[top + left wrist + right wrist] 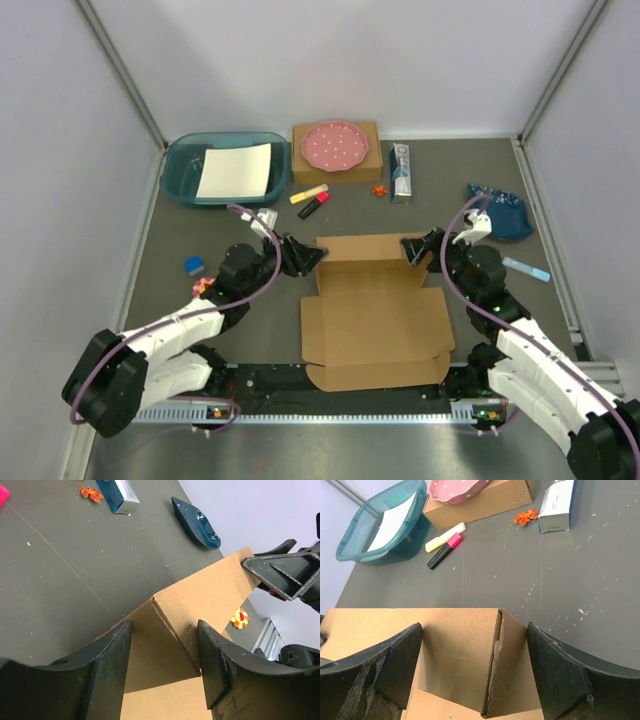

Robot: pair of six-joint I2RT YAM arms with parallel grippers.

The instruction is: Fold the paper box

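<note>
The paper box [372,320] lies in the middle of the worktop [170,235], close to its near edge. It is mostly flat, with the far wall and a short flap at each end of that wall standing up. The left fingers [107,675] are apart and straddle the raised far-left corner, one of them right against the fold, though I cannot tell if it touches. The right fingers [567,672] stand wide apart around the far-right corner, with a gap on either side.
</note>
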